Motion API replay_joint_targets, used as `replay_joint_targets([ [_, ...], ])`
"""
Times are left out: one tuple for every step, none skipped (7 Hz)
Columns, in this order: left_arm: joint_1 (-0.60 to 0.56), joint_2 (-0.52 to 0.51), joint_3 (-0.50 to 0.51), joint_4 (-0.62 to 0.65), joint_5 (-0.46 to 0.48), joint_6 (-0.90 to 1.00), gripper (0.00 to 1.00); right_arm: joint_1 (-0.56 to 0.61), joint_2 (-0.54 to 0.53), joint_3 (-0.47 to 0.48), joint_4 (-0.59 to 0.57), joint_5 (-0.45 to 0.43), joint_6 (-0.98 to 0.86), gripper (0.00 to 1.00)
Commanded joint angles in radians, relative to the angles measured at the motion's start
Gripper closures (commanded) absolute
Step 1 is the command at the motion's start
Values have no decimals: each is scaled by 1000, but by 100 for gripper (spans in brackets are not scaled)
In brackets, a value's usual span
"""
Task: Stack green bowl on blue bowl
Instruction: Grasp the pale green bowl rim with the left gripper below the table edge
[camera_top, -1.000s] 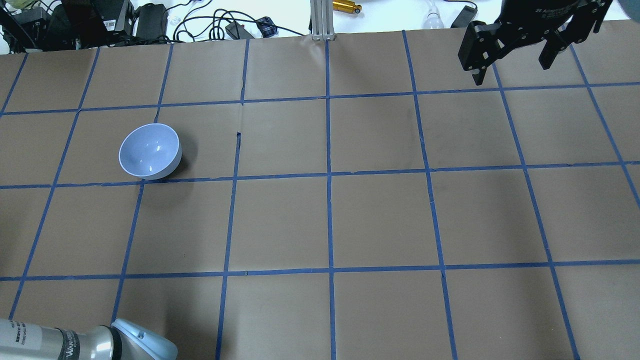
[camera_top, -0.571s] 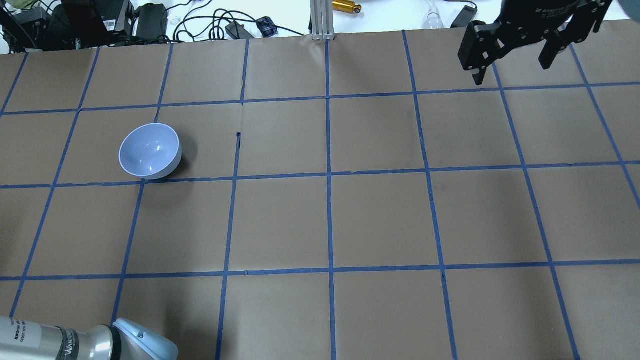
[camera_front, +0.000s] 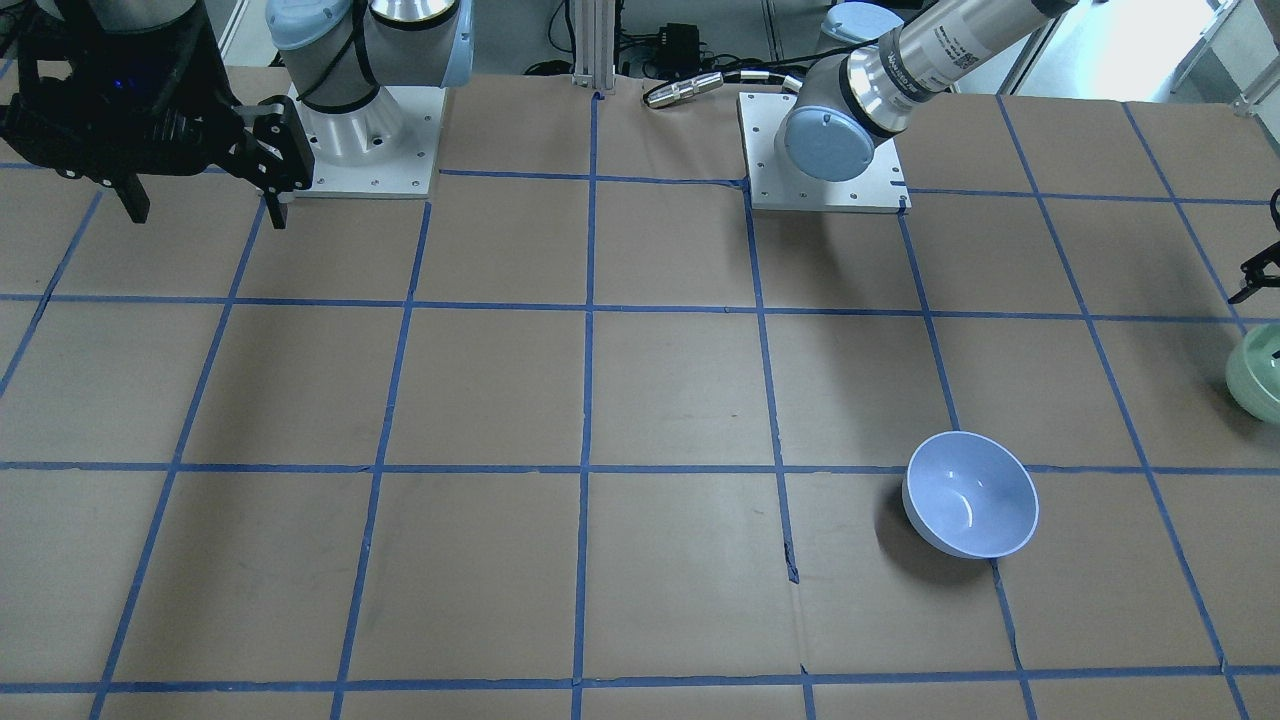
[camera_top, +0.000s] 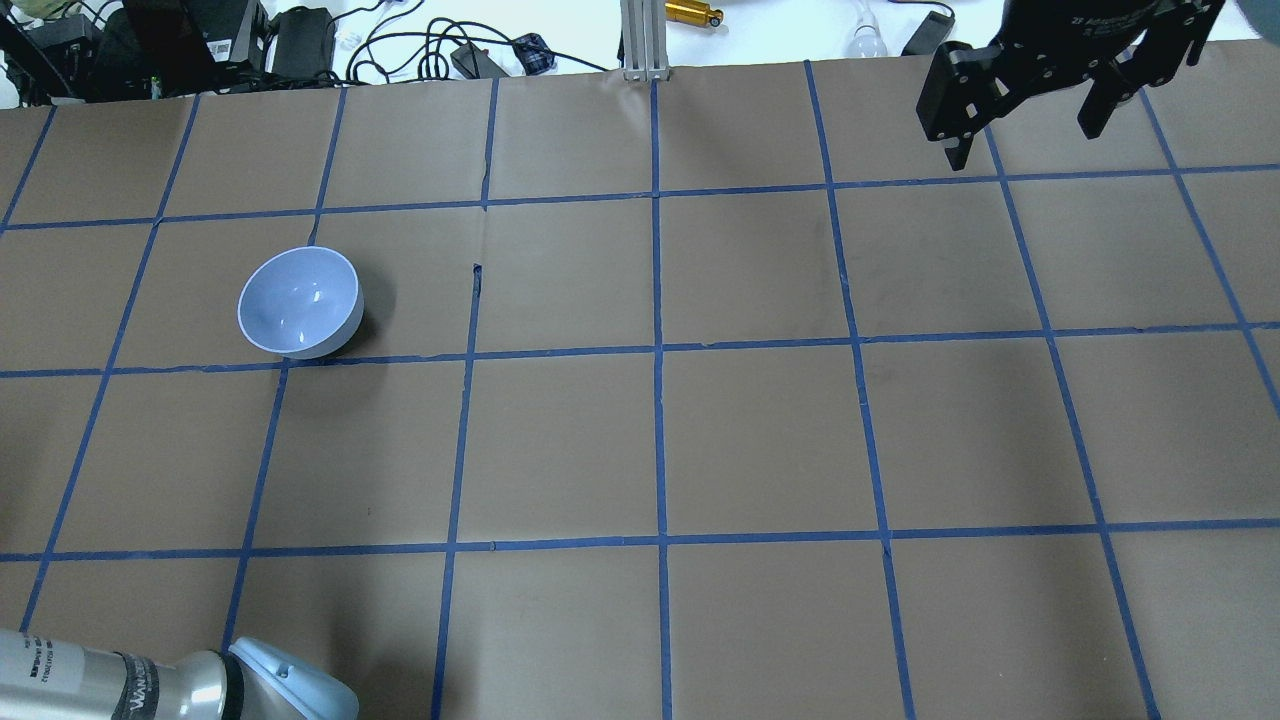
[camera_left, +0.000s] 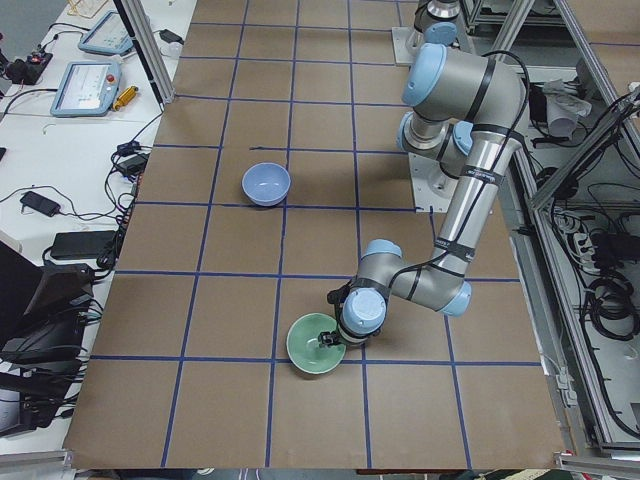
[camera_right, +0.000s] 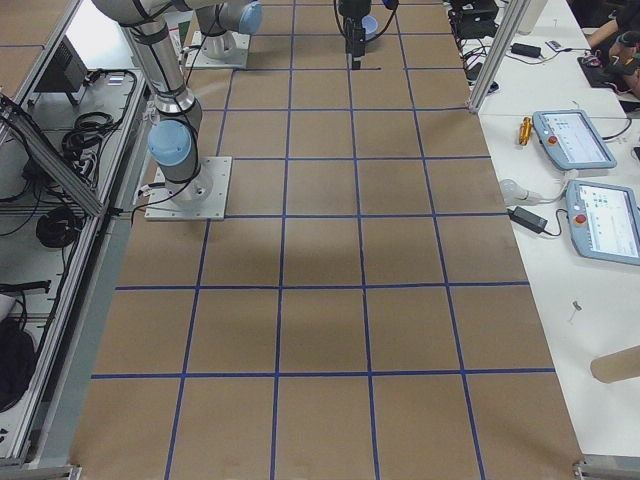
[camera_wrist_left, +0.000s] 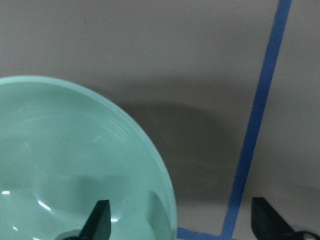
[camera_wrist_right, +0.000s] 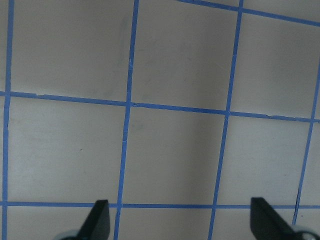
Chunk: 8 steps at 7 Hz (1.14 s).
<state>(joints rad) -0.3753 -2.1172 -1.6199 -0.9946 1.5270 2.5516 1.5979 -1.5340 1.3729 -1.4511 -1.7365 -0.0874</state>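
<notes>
Green bowl (camera_wrist_left: 75, 150) rim between spread left fingers (camera_wrist_left: 98, 221).

Brown paper counter (camera_top: 760, 440) gridded with blue tape lines (camera_top: 659, 400); beyond far edge, power bricks (camera_top: 300, 38), gold cylinder (camera_top: 693, 13), aluminium post (camera_top: 640, 40).

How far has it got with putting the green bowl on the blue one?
Nothing is stacked yet: the green bowl sits on the table, well apart from the empty blue bowl. In hand: the left gripper is at the green bowl, its open fingers straddling the rim, not clamped. Left to do: grip, lift, carry over, set down. The right gripper hangs open, far off.
</notes>
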Motion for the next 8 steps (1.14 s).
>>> replay_joint_targets([
  [-2, -3, 0, 2, -1, 18, 43, 0, 0, 0, 0, 0, 0, 0],
  [-2, -1, 3, 8, 1, 19, 61, -1, 0, 0, 0, 0, 0, 0],
  [-2, -3, 12, 8, -1, 22, 81, 0, 0, 0, 0, 0, 0, 0],
  [-2, -3, 12, 7, -1, 25, 93, 0, 0, 0, 0, 0, 0, 0],
  [-2, -3, 12, 7, -2, 32, 100, 0, 0, 0, 0, 0, 0, 0],
  [-2, -3, 12, 7, -2, 32, 100, 0, 0, 0, 0, 0, 0, 0],
  [-4, -3, 12, 7, -4, 32, 100, 0, 0, 0, 0, 0, 0, 0],
  [-5, -1, 12, 7, -4, 32, 100, 0, 0, 0, 0, 0, 0, 0],
])
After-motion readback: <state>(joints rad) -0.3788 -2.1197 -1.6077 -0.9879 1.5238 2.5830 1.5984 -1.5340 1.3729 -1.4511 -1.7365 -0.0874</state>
